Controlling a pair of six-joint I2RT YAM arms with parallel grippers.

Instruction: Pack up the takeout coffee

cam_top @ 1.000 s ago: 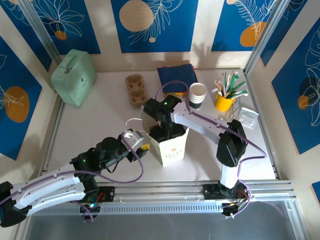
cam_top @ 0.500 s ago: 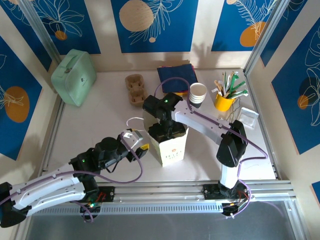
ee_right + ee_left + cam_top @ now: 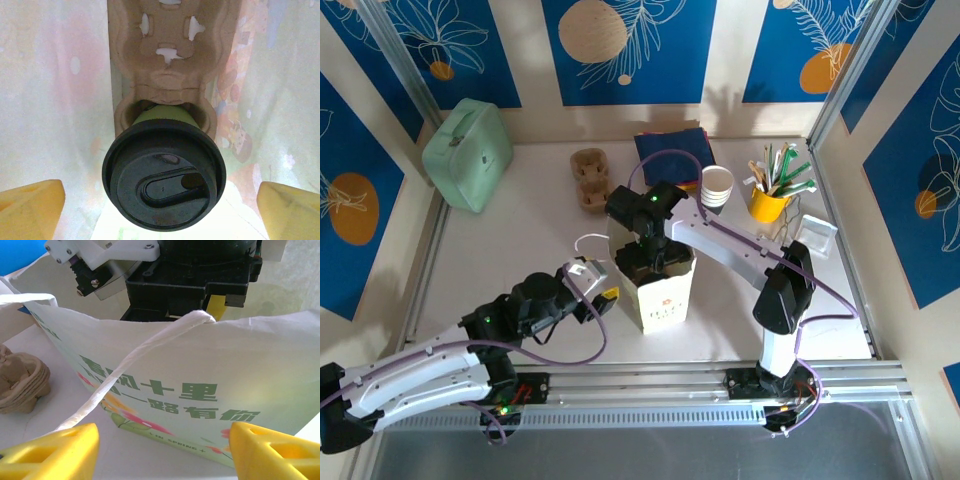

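Takeout coffee (image 3: 164, 186) — one small paper cup, upright, viewed from above by the right wrist camera. Lid: round, black plastic, fitted on, with a raised oval sip tab. Body: a pale olive-green sliver showing past the lid's far rim. Location: seated in a well of a brown pulp carrier (image 3: 167, 60) — inside a pale printed paper bag (image 3: 55, 100).

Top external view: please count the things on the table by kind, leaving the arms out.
Paper bag: 1
Green case: 1
Cardboard cup carrier: 1
Stack of paper cups: 1
Yellow pot of utensils: 1
Blue folded stack: 1
Small pale box: 1
Total: 7
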